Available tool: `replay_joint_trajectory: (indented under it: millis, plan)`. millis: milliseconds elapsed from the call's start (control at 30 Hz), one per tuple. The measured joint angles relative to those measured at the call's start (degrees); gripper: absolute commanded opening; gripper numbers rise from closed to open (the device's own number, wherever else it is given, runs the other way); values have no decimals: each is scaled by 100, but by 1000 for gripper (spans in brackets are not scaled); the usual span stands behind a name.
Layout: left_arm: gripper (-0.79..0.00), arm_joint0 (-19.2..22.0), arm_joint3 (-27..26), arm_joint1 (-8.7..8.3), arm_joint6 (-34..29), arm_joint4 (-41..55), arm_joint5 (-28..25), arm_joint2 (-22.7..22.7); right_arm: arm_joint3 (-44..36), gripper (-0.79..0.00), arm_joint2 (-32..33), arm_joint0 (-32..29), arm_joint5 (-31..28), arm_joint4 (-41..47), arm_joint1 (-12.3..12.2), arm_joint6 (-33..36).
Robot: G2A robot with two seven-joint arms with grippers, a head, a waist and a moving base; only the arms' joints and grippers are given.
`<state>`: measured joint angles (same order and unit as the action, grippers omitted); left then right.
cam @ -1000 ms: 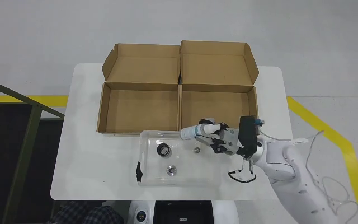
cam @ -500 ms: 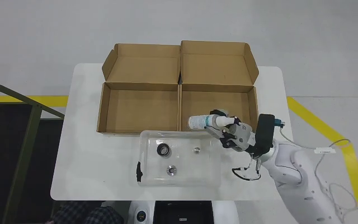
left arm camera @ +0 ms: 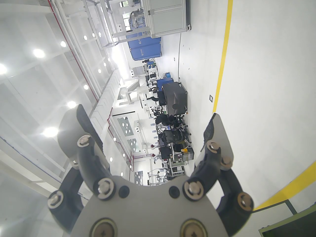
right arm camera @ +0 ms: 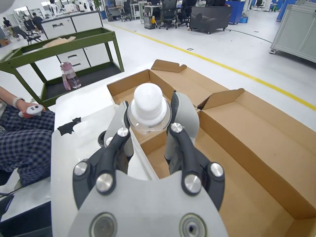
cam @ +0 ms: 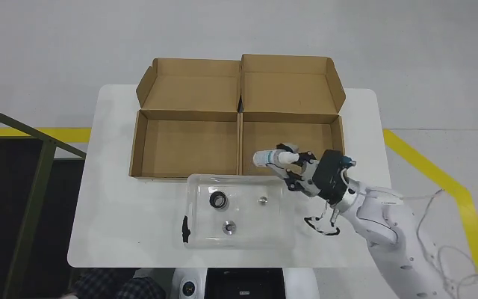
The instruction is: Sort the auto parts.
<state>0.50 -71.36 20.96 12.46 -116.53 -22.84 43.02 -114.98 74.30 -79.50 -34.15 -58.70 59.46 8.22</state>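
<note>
Judging by how things lie, the placing step is in hand. A small clear bottle [cam: 267, 158] with a white cap is gripped by the right pincer [cam: 290, 163], whose jaws are closed on the bottle's body just below the cap. The bottle is held on its side above the near edge of the right cardboard box [cam: 314, 140], close to the corner beside the left cardboard box [cam: 187, 146]. Both boxes are seen to be bare inside. In the clear plastic tray [cam: 196, 182] a black bearing ring [cam: 219, 200], a small nut [cam: 262, 199] and a round metal part [cam: 229, 227] are left, and a black piece [cam: 184, 229] lies at its end wall. The left pincer [left arm camera: 148, 117] is held open and empty, aimed away from the counter [cam: 112, 187].

For the next move, the bottle would need to be carried further over the right box's floor and lowered close to the cardboard. Only then should it be released, so that rolling is limited. Another part could then be fetched from the tray.
</note>
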Motion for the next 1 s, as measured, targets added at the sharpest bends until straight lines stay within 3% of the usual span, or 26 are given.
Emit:
replay_joint_trajectory:
  millis: [433, 1000]
  plan:
    - [0, 0, 0, 0, 0, 0, 0, 0, 388, -785, -758, 756, 637, -751, 135, 818]
    - [0, 0, 0, 0, 0, 0, 0, 0, 1759, -785, -1652, 2064, 1026, -418, 438, 1637]
